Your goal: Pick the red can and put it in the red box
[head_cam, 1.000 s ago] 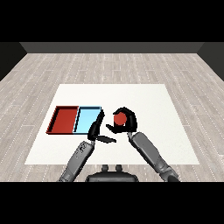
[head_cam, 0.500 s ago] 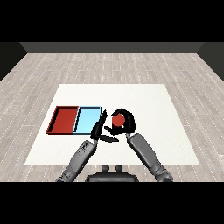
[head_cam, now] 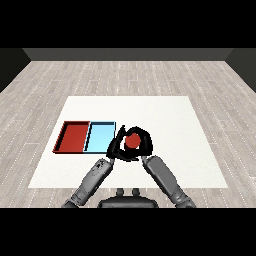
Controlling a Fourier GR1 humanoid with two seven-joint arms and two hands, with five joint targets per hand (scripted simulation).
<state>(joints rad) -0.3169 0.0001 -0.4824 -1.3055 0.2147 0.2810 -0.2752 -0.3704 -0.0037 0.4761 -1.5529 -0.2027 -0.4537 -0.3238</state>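
So the right robot hand (head_cam: pixel 141 142) is wrapped around the red can (head_cam: pixel 132 141), black fingers curling over the top and down both sides of it, so only the round red face of the can shows through the middle of the grip. The grey forearm behind it runs back down toward the near edge of the bench (head_cam: pixel 165 112), a bit right of center. The left robot hand (head_cam: pixel 115 145) is right up against that same cluster, just to the left of the can, with its fingers stretched out fairly straight and pointing up and away from the robot; it isn't gripping anything, though whether the fingertips actually touch the can or the other hand is hard to tell because all the black parts blur together. The can sits toward the near half of the bench, roughly at its middle from left to right, and it's outside both trays. Just to its left is the light blue tray (head_cam: pixel 100 149), with the left hand overlapping that tray's right edge. The red tray (head_cam: pixel 64 137) lies side by side with the blue one, touching it, further toward the bench's left edge. Beyond the bench is grey wood-plank floor (head_cam: pixel 125 75).
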